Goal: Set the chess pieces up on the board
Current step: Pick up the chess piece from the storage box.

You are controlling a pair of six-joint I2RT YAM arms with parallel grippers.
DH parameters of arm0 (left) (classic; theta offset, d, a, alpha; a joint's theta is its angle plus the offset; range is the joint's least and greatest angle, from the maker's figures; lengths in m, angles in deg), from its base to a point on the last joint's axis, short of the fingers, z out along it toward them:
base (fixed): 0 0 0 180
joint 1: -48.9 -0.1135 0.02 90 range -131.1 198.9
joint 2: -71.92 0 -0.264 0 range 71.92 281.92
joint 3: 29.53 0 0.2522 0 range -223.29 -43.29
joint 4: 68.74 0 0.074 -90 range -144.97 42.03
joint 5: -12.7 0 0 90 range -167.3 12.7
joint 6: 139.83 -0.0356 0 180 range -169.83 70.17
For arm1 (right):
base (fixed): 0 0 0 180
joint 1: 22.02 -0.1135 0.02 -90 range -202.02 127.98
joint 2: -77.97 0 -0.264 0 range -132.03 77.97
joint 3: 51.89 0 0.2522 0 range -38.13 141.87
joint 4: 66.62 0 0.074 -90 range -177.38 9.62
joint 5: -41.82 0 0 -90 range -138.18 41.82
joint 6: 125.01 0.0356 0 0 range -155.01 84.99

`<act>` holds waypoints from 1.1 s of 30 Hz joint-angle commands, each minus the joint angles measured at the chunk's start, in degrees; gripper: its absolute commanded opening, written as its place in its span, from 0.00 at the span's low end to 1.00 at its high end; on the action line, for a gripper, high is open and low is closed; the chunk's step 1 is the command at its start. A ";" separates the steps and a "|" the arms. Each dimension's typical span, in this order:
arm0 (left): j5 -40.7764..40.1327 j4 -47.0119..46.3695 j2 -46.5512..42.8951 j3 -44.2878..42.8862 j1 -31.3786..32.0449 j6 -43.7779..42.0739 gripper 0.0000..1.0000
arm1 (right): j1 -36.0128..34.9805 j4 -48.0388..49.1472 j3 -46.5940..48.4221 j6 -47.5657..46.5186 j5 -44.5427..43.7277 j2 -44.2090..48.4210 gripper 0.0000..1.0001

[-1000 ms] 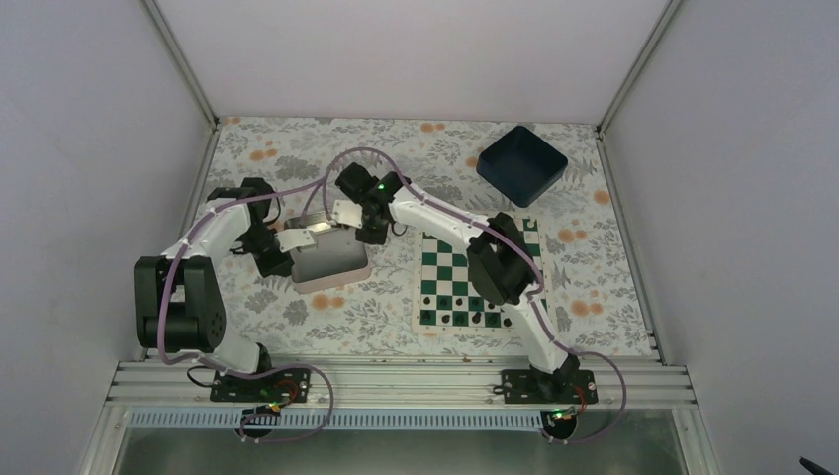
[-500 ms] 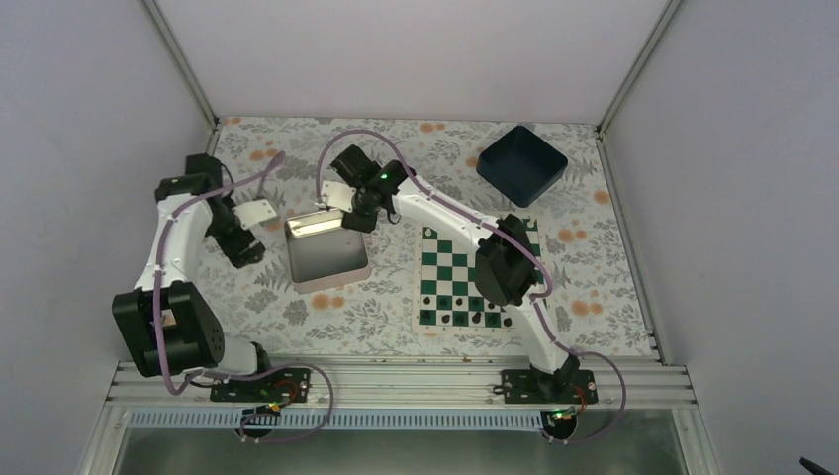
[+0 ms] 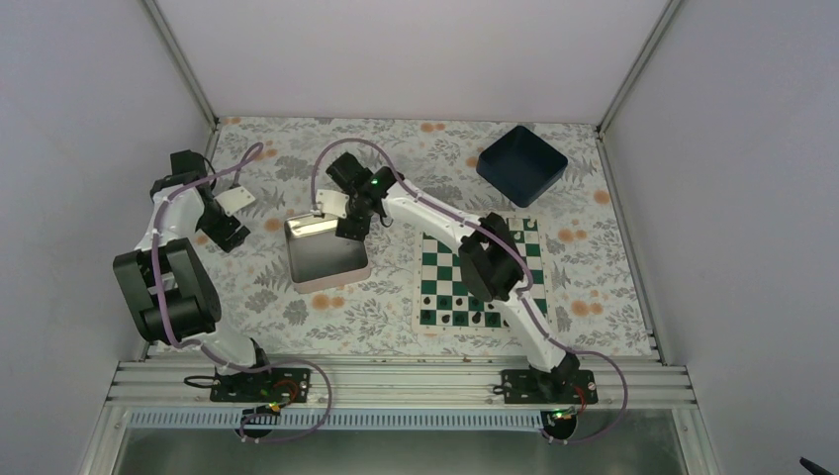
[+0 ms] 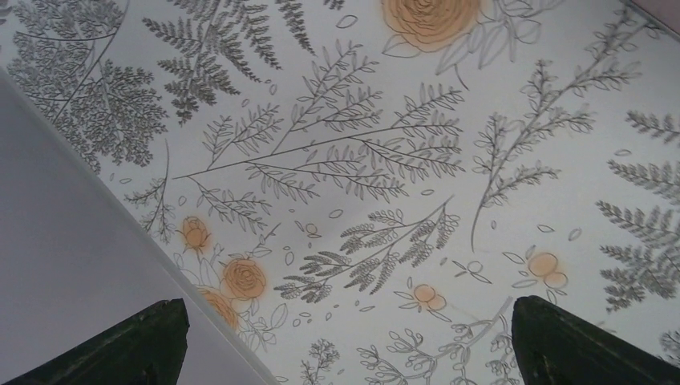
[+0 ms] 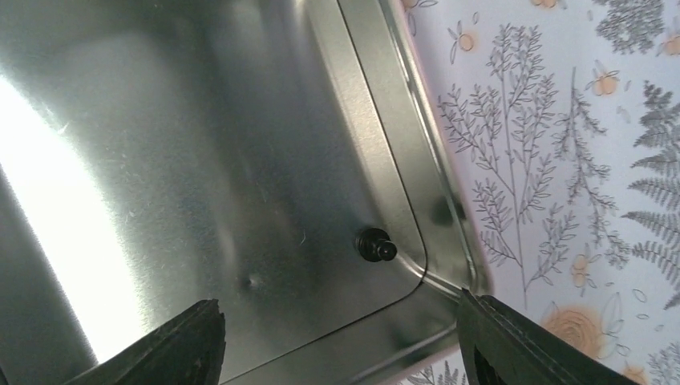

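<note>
A: Board (image 3: 440,267) status?
B: Chess pieces (image 3: 463,318) stand on its near rows; far rows hold white pieces, though the right arm hides some; nearly done, I judge.
A: Leftovers?
B: One black piece (image 5: 375,245) lies in a corner of the tin (image 5: 200,144); right gripper (image 5: 338,301) hangs above it, fingers spread, empty; left gripper (image 4: 346,303) over the floral cloth (image 4: 361,160), fingers wide apart, empty.

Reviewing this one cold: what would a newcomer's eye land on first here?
The shiny silver tin left of centre looks nearly empty: one black chess piece lies in its corner, the right tool open above it. Beside it, the green-and-white board carries black pieces along its near edge.
</note>
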 commanded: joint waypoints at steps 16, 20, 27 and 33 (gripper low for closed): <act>0.63 -6.63 -2.73 4.81 -0.33 2.66 1.00 | -0.13 4.52 4.03 -1.13 -1.60 -7.36 0.78; 0.67 -6.67 -2.27 5.10 -0.29 2.72 1.00 | -0.07 4.71 4.54 -1.42 -3.23 -8.48 0.79; 2.08 -6.56 -2.37 5.77 -0.29 1.90 1.00 | -0.05 4.84 4.60 -1.82 -4.20 -9.41 0.77; 2.49 -6.00 -1.68 5.67 -0.31 1.45 1.00 | -0.09 1.54 7.74 -1.95 -3.45 -11.10 0.47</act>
